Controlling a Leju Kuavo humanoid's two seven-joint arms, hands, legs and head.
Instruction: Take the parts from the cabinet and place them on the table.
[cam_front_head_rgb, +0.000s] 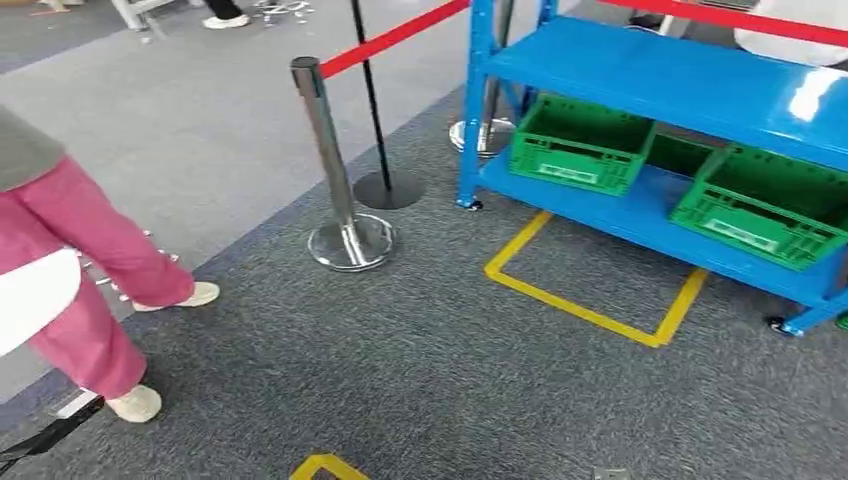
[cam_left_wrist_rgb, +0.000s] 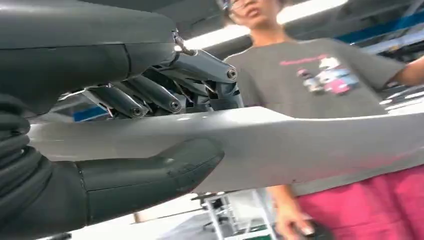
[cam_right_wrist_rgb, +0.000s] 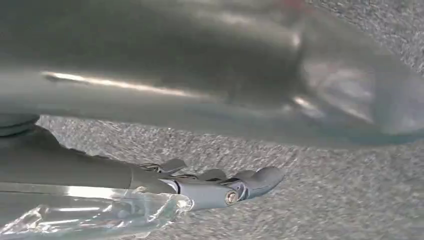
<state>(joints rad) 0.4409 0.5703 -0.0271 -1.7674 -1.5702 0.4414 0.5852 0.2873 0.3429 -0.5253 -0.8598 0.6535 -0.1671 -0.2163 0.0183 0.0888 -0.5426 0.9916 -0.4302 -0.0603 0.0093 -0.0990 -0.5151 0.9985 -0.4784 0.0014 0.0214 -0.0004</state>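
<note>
While the left hand (cam_left_wrist_rgb: 150, 100) pinches a long pale part (cam_left_wrist_rgb: 300, 145) between thumb and curled fingers, your risk is that part's far end sweeping into the person (cam_left_wrist_rgb: 320, 85) standing just beside it. In the head view their pink trousers (cam_front_head_rgb: 80, 270) sit at the carpet's left edge, near the chrome stanchion (cam_front_head_rgb: 335, 170). The right hand (cam_right_wrist_rgb: 220, 187) lies flat, fingers together, against a clear-wrapped part (cam_right_wrist_rgb: 90, 212); you cannot tell how firmly it holds, so a slip to the floor is possible. Open carpet lies between the stanchion and the blue cabinet (cam_front_head_rgb: 640, 75), whose lower shelf carries green crates (cam_front_head_rgb: 580, 145). No table is visible.
</note>
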